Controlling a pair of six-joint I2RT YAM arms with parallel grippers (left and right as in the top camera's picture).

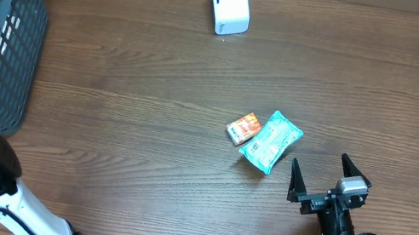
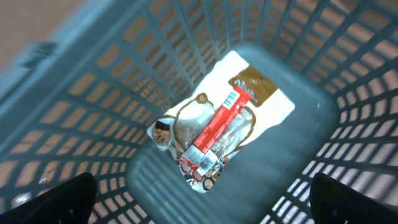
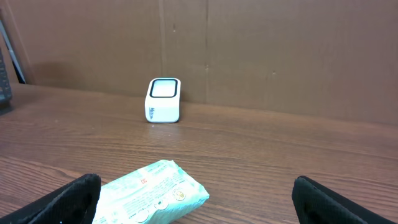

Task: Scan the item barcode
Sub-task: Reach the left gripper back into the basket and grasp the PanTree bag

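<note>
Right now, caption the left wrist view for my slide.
Open left claw above the basket; a red pack lies on a white pouch inside.

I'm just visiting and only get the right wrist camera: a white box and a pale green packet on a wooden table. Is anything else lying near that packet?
Observer: Yes. A small orange carton lies close beside the teal plastic packet, on its left in the overhead view.
Operator: And where is the other arm?
Observer: The left gripper hangs open over a grey plastic lattice basket at the table's left end.
Operator: Anything in there?
Observer: A white-and-brown snack bag with a red-labelled clear packet lying on top.
</note>
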